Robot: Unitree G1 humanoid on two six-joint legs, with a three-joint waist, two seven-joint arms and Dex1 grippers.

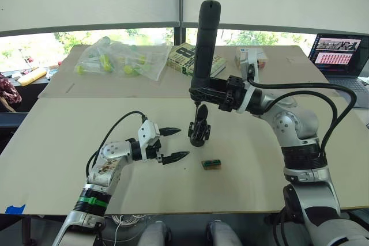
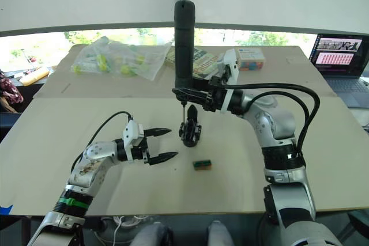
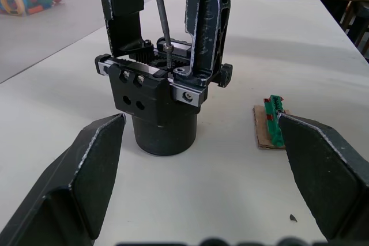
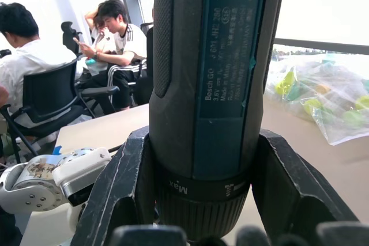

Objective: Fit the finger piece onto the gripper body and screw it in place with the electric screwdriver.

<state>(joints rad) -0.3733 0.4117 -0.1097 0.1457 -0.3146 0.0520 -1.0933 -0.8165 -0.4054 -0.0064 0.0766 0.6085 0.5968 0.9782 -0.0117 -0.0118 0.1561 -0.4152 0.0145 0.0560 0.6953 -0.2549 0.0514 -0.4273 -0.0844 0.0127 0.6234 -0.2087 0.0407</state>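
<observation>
The electric screwdriver (image 1: 206, 41) is being held upright by the clamped right gripper (image 1: 199, 93), bit in the mid-table gripper body (image 3: 158, 99), best kept plumb; left gripper (image 1: 173, 144) is being kept wide open, empty, beside it.

green-brown block (image 1: 211, 165) on table (image 1: 57, 154), plastic bag (image 1: 118, 59), laptop (image 1: 340, 56)

Both arms are mostly silver-grey metal with chunky rounded joints and black bands between segments, and a black cable loops loose along each one. The left gripper (image 1: 173, 144) has a white boxy body with two black pointed fingers, and that forearm wears a bright green ring. The right gripper (image 4: 202, 200) has thick black matte fingers with pale scuffed edges.
</observation>
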